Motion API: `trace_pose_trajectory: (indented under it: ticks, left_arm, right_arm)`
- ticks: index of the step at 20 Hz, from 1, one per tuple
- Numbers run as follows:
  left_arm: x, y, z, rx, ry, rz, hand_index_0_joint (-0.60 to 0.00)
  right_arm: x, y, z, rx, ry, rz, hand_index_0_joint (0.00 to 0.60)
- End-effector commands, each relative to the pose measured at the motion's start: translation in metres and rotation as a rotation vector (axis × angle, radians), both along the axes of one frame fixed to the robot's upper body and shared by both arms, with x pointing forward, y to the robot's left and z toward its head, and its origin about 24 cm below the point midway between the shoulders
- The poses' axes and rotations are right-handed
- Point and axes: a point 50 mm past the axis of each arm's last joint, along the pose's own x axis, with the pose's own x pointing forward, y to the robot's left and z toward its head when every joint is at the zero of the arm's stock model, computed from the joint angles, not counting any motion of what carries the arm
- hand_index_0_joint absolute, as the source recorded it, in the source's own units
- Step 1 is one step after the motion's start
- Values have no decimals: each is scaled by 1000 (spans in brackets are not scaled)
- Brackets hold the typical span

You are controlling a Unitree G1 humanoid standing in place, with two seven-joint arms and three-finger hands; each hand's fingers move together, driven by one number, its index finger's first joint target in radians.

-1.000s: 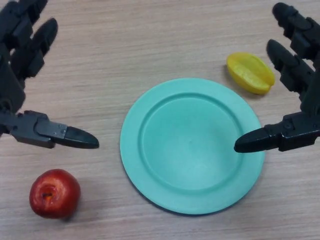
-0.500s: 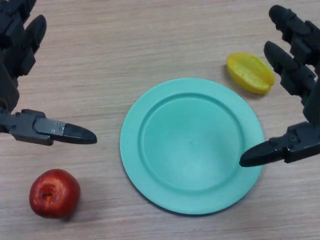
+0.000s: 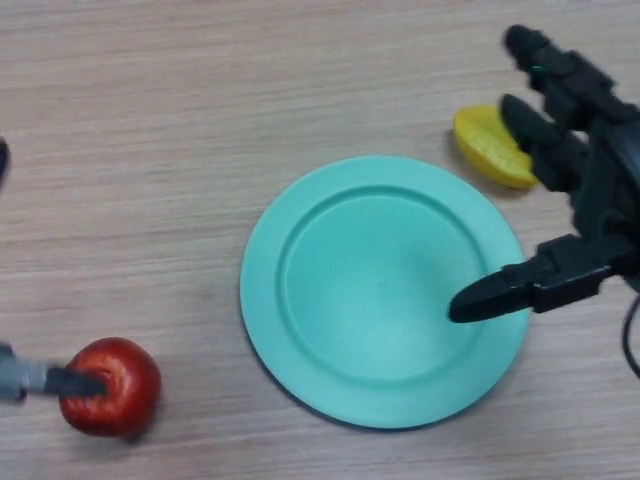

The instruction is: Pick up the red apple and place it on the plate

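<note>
The red apple (image 3: 118, 390) lies on the wooden table at the lower left. The round green plate (image 3: 370, 290) sits in the middle and holds nothing. My left hand (image 3: 45, 381) is almost wholly past the left edge; its straight thumb tip reaches in and lies over the apple's left side. My right hand (image 3: 600, 200) is open at the right, with its thumb (image 3: 500, 295) pointing in over the plate's right rim.
A yellow fruit piece (image 3: 482, 145) lies beyond the plate at the upper right, partly under my right hand's fingers (image 3: 545, 140). Bare wooden table (image 3: 200, 120) surrounds the plate.
My left hand has dropped down and to the left, mostly out of view, its thumb now at the apple. My right hand has shifted only very slightly left over the plate rim and the yellow fruit.
</note>
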Motion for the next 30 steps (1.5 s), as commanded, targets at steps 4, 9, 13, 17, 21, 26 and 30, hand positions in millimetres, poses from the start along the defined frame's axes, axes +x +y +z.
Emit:
trace_pose_trajectory:
  ticks: [4,9,13,17,21,26,30]
  left_arm:
    - [-15,27,-20,167,-122,84,0]
    - [-1,17,-56,67,-6,45,0]
    - [13,11,-57,-8,36,-1,-150]
    - [21,-4,-74,273,152,0,-600]
    - [27,4,-60,153,197,64,-600]
    - [25,-19,-3,164,-20,-102,-600]
    - [47,-53,13,117,-52,-213,-600]
  right_arm:
    - [-3,9,42,31,-264,52,0]
    - [-3,12,41,15,-269,29,0]
    - [-6,13,43,-46,-295,4,0]
    - [-9,22,46,-51,-295,-15,0]
    - [-9,19,53,-51,-314,-21,0]
    - [-13,19,53,-69,-315,-50,0]
    - [-15,22,61,-54,-336,-50,0]
